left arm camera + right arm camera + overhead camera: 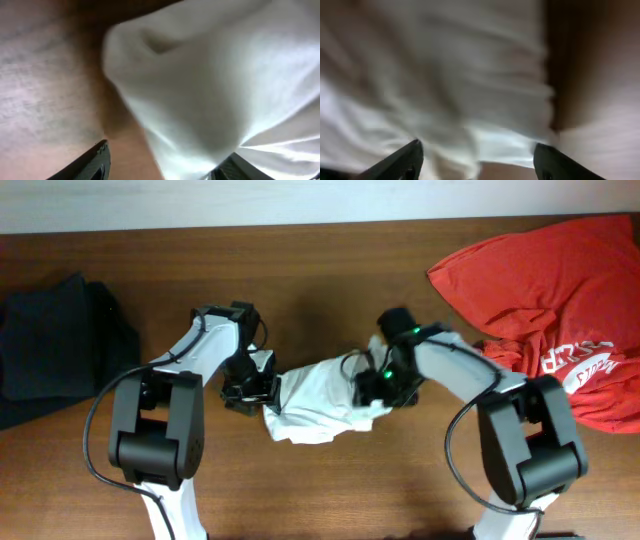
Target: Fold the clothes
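Note:
The white T-shirt (320,402) lies crumpled in a small heap on the wooden table between my two grippers; its chest graphic is hidden. My left gripper (252,385) is at the heap's left edge. In the left wrist view its fingers (165,162) are spread open, with white fabric (210,85) just ahead and reaching between them. My right gripper (385,385) is at the heap's right edge. In the right wrist view its fingers (477,157) are spread open over bunched white fabric (450,85). Both wrist views are blurred.
A pile of red shirts with white print (560,290) lies at the back right. Black folded garments (50,340) lie at the left. Bare brown tabletop (330,490) runs along the front.

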Controlling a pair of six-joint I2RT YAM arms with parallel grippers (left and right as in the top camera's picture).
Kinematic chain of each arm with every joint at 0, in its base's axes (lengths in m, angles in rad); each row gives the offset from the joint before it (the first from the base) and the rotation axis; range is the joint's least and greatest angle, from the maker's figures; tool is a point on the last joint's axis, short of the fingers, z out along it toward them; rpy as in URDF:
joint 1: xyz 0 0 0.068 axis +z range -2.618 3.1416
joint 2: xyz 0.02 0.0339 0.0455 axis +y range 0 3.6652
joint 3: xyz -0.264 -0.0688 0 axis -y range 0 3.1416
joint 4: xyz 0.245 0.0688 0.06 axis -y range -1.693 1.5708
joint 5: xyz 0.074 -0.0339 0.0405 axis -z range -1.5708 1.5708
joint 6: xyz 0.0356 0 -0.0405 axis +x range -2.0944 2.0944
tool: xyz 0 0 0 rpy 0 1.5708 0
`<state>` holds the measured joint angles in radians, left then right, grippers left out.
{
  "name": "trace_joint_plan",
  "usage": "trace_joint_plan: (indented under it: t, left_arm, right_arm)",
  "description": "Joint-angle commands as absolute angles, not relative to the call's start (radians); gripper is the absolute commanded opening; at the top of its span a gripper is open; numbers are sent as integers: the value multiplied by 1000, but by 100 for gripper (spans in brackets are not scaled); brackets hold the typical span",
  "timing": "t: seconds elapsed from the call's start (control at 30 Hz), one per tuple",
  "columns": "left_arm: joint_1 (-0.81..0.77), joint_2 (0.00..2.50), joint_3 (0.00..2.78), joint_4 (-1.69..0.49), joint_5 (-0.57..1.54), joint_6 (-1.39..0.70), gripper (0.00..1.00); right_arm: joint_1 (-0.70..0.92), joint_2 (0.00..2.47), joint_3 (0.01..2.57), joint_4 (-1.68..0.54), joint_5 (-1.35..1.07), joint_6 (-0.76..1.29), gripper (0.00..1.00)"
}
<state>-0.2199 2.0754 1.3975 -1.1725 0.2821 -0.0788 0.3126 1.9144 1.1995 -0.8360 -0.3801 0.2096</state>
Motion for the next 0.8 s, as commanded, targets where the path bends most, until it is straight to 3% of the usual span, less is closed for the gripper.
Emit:
trace_joint_plan:
  t: [0.0, 0.1, 0.2, 0.3, 0.4, 0.5, 0.53, 0.57, 0.7, 0.77]
  left_arm:
    - [-263, 2045, 1387, -1174, 219, -258, 62]
    - [-258, 1923, 1401, -1099, 220, -265, 63]
    - [-261, 1767, 1406, -980, 220, -265, 79]
    - [-266, 1764, 1405, -931, 196, -265, 79]
    - [-265, 1767, 1405, -932, 133, -265, 79]
    - [-245, 1767, 1405, -932, 133, -265, 79]
    - [-242, 1767, 1405, -932, 133, -265, 79]
    - [-242, 1767, 1405, -936, 133, -265, 79]
    - [-242, 1767, 1405, -935, 133, -265, 79]
    - [-241, 1767, 1405, -936, 133, -265, 79]
  right_arm:
    - [249, 1942, 1354, -900, -166, 168, 75]
    - [249, 1935, 1515, -1101, -194, 166, 75]
    - [249, 1909, 1524, -1130, -343, 165, 75]
    - [309, 1910, 1482, -1163, -392, 49, 75]
    - [381, 1914, 1347, -1067, -382, 62, 74]
    - [402, 1917, 1247, -953, -397, 72, 57]
    - [402, 1919, 1239, -933, -397, 72, 47]
    - [402, 1918, 1239, -923, -397, 72, 6]
    - [344, 1914, 1436, -1108, -352, 29, 4]
    - [288, 1914, 1576, -1182, -177, 30, 4]
